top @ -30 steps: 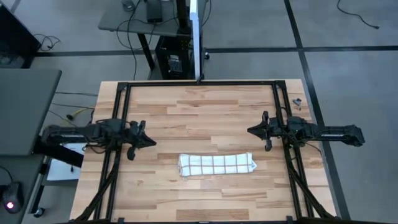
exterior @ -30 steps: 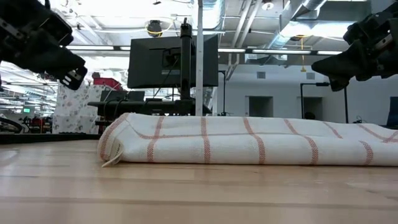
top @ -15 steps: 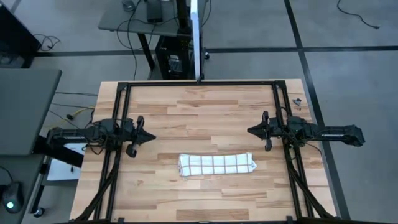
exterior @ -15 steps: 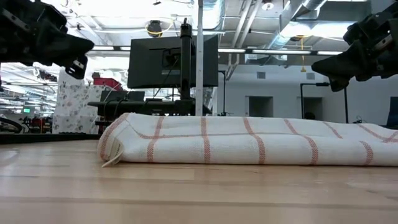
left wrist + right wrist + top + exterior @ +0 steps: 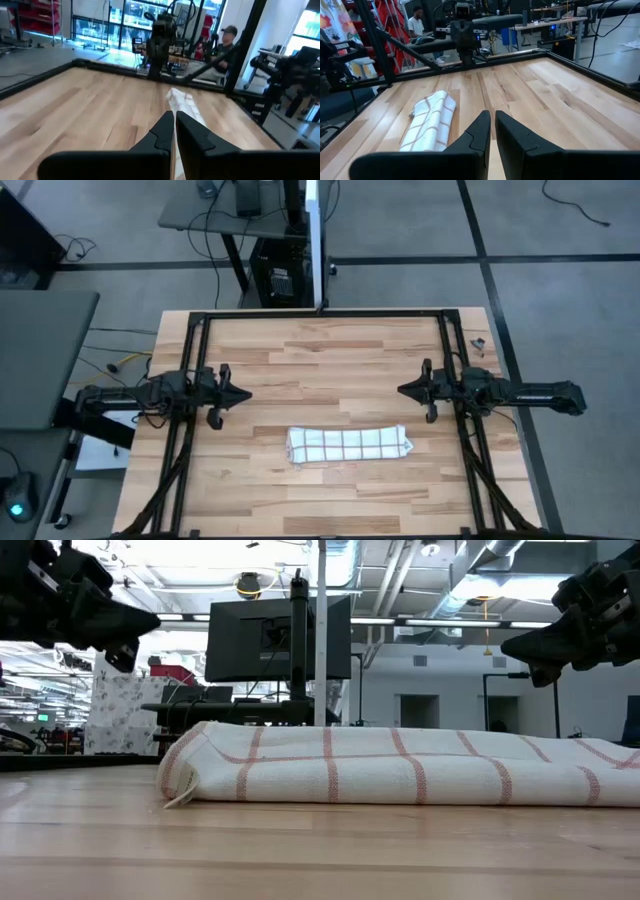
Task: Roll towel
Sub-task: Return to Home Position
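The towel (image 5: pixel 348 445), white with a reddish-brown grid, lies as a long flat roll on the wooden table (image 5: pixel 330 350), near the front middle. It also shows in the low view (image 5: pixel 400 778), the left wrist view (image 5: pixel 182 102) and the right wrist view (image 5: pixel 431 122). My left gripper (image 5: pixel 243 394) hovers shut above the table at the left, apart from the towel; it also shows in its wrist view (image 5: pixel 174 121). My right gripper (image 5: pixel 402 389) hovers shut at the right, apart from the towel; it also shows in its wrist view (image 5: pixel 492 120).
A black frame (image 5: pixel 320 314) runs along the table's far edge and down both sides. Small dark parts (image 5: pixel 477 344) lie at the far right corner. People (image 5: pixel 416 22) sit beyond the table in the room. Bare wood lies between the grippers.
My left gripper has moved slightly toward the table's far edge and risen a little, staying shut. The towel and my right gripper have kept still.
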`<action>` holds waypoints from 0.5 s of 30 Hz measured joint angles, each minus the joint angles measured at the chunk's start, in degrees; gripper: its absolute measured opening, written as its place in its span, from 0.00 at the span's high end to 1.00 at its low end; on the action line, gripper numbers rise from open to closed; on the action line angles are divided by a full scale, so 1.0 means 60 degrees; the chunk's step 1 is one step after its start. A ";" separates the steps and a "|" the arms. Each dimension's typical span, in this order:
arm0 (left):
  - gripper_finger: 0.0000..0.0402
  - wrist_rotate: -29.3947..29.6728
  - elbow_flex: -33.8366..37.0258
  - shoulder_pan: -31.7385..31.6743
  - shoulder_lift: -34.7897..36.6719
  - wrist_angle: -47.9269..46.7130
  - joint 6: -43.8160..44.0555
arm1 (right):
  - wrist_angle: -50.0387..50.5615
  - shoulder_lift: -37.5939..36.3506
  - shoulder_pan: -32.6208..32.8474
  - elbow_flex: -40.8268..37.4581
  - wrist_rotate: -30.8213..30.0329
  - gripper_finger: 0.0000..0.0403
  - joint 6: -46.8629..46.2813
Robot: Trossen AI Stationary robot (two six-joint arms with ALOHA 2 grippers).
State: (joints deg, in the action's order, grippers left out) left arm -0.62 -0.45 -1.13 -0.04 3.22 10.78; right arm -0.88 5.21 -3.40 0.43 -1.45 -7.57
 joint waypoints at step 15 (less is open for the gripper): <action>0.99 0.0044 0.0004 0.0000 -0.0109 -0.0432 -0.0003 | -0.0031 0.0000 0.0000 0.0000 -0.0004 0.95 0.0000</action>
State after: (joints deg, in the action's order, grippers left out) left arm -0.36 -0.43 -1.13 -0.69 0.62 10.76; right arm -1.07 5.21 -3.40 0.43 -1.48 -7.57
